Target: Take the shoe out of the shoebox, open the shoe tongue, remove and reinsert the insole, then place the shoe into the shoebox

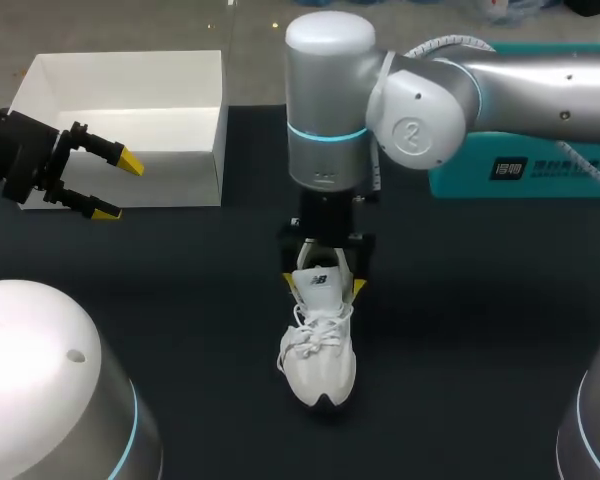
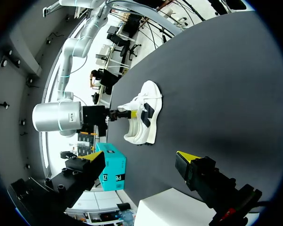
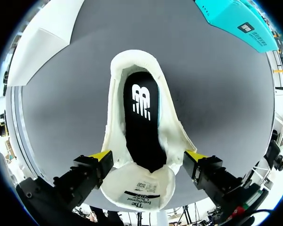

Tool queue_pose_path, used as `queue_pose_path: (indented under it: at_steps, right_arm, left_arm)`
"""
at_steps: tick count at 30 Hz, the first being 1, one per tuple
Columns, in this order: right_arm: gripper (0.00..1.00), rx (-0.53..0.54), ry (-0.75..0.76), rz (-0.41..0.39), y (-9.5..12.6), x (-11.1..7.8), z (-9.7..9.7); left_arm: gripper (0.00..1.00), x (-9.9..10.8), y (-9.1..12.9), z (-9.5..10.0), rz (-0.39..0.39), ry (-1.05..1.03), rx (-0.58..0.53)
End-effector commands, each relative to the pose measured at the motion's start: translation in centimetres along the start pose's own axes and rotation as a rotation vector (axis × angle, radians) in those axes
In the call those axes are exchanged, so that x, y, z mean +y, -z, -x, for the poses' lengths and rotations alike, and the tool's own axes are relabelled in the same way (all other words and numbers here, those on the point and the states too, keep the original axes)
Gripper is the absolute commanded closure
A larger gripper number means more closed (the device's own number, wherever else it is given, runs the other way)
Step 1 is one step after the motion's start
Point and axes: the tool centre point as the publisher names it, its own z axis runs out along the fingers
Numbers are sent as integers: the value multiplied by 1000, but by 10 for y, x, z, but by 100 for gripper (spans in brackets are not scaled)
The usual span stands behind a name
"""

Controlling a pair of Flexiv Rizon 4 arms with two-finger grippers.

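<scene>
Your right gripper stands wide open astride the white shoe; tongue folded back, black insole inside. Your left gripper is open, empty, beside the shoebox.

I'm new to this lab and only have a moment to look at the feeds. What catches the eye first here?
A white shoe stands alone in the middle of the dark table, with the right gripper directly over its opening, where the black insole shows. At the table's far left, the left gripper hangs open just in front of the white shoebox.
</scene>
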Motion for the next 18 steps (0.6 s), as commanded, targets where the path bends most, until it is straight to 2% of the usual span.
queue_pose_path:
  at_steps: [1,6,10,13,18]
  right_arm:
    - [0,1,6,20,10,-5,-7]
    - [0,13,23,75,24,1,-16]
    - [0,2,18,92,36,-4,-20]
    - [0,-32,-25,110,38,-10,-16]
    - [0,-32,-59,116,42,-25,-2]
  left_arm:
    - [0,-1,0,0,2,0,4]
    - [0,-1,0,0,2,0,4]
    - [0,-1,0,0,2,0,4]
    - [0,-1,0,0,2,0,4]
    - [0,-1,0,0,2,0,4]
